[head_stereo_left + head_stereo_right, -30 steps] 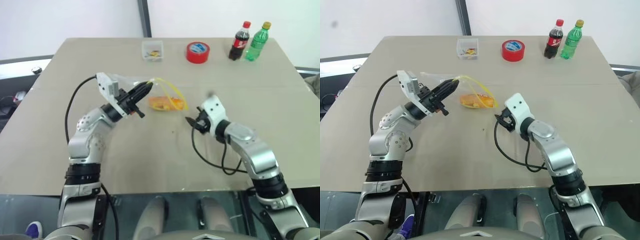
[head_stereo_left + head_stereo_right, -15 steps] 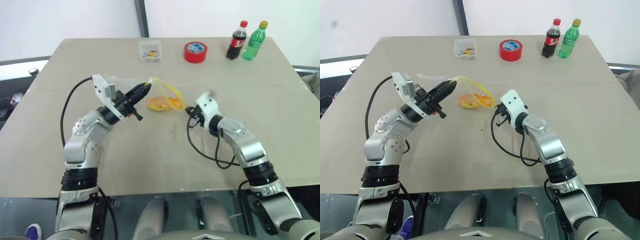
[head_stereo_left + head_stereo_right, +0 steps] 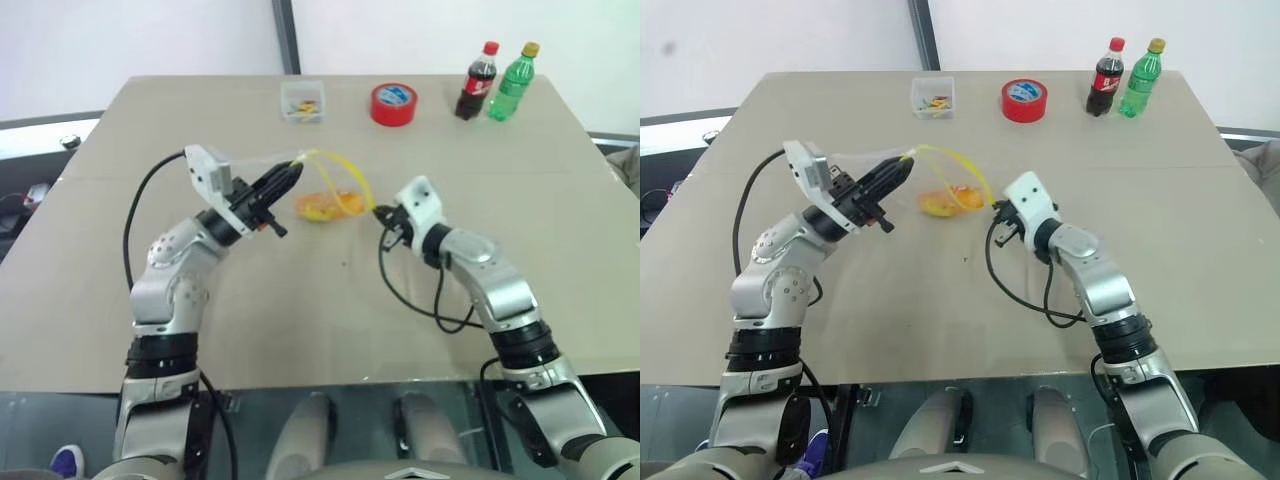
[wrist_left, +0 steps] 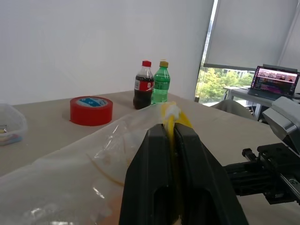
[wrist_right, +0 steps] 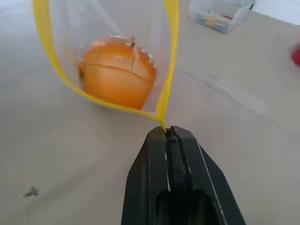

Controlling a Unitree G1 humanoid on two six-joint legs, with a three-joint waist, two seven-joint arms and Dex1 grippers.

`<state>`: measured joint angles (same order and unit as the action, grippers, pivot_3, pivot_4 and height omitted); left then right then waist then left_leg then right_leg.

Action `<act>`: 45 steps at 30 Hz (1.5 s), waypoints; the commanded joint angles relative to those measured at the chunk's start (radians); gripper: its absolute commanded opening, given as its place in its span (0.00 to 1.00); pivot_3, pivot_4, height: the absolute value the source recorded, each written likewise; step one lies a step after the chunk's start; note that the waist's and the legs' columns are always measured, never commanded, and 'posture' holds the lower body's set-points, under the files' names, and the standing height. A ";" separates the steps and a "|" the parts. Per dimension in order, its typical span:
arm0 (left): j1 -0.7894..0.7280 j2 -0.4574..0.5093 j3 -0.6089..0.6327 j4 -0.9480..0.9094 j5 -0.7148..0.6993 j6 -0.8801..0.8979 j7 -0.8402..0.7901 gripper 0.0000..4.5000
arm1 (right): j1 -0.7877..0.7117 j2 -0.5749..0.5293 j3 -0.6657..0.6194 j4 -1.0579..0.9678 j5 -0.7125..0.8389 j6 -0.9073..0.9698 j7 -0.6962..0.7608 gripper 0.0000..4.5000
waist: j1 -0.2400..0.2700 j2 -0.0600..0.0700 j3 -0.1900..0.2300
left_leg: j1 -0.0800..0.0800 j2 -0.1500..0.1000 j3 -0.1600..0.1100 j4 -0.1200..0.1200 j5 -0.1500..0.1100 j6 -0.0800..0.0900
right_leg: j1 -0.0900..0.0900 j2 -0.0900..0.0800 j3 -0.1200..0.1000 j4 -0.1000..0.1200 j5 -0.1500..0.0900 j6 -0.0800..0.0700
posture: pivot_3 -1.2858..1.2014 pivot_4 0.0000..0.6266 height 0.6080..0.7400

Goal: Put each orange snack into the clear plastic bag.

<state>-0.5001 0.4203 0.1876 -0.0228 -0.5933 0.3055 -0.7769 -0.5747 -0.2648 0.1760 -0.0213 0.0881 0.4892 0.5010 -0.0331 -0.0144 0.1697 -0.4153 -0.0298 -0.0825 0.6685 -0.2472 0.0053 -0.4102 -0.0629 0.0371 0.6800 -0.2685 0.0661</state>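
The clear plastic bag (image 3: 262,163) hangs over the table's middle, its yellow strip (image 3: 345,178) pulled into an open loop between my two grippers. My left gripper (image 3: 293,172) is shut on the upper end of that strip (image 4: 171,114). My right gripper (image 3: 380,213) is shut on the strip's lower end (image 5: 162,121). An orange snack (image 5: 117,72) lies inside the bag on the table (image 3: 322,207), just beyond the right fingertips. I cannot tell whether the orange lump is one piece or two pressed together.
Along the table's far edge stand a small clear box of coloured bits (image 3: 304,102), a red tape roll (image 3: 394,104), a cola bottle (image 3: 477,83) and a green bottle (image 3: 512,83). Black cables trail from both wrists over the beige table (image 3: 300,320).
My right gripper, open and apart from the bag a second ago, moved up to the bag's near edge and shut on the yellow strip. The left gripper kept its hold.
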 commanded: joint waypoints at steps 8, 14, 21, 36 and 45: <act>-0.199 -0.105 -0.063 0.147 0.084 -0.043 0.069 0.00 | -0.158 -0.216 -0.190 -0.023 0.003 -0.048 0.014 0.02 | -0.004 0.000 0.000 | 0.000 -0.001 0.001 -0.001 0.000 0.000 | 0.000 0.000 0.000 -0.001 0.000 0.000 | 0.52 0.24 1.00; -0.203 -0.136 -0.051 0.159 0.077 -0.038 0.081 0.00 | -0.041 -0.305 -0.173 -0.126 0.055 -0.014 0.131 0.02 | -0.007 0.000 0.000 | 0.000 0.000 0.002 -0.001 -0.001 0.001 | 0.000 0.001 0.001 -0.001 0.000 0.000 | 0.52 0.24 1.00; -0.170 -0.114 -0.033 0.128 0.058 -0.029 0.076 0.00 | 0.072 -0.133 -0.092 -0.217 0.073 0.056 0.045 0.55 | -0.010 0.000 0.000 | 0.001 0.000 0.004 0.000 -0.001 0.002 | -0.001 0.001 0.003 0.001 0.000 0.000 | 0.52 0.24 1.00; -0.101 -0.084 -0.010 0.024 0.009 0.026 0.063 0.00 | 0.034 -0.050 -0.023 -0.120 0.048 -0.014 0.052 0.55 | -0.005 0.000 0.000 | 0.000 0.000 0.002 0.000 0.001 -0.001 | 0.000 0.000 0.002 0.000 0.000 0.000 | 0.52 0.24 1.00; -0.091 -0.081 -0.007 0.015 0.006 0.027 0.070 0.00 | 0.035 -0.051 0.002 -0.113 0.057 -0.013 0.102 0.55 | -0.006 0.000 0.000 | 0.000 0.000 0.002 0.000 0.001 -0.001 | 0.000 0.000 0.002 0.000 0.000 0.000 | 0.52 0.24 1.00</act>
<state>-0.5859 0.3284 0.1597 0.0491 -0.5724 0.3423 -0.7114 -0.5275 -0.3158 0.1844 -0.1074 0.1357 0.4945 0.5982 -0.0387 -0.0146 0.1698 -0.4151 -0.0299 -0.0809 0.6683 -0.2464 0.0040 -0.4106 -0.0625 0.0387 0.6800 -0.2685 0.0662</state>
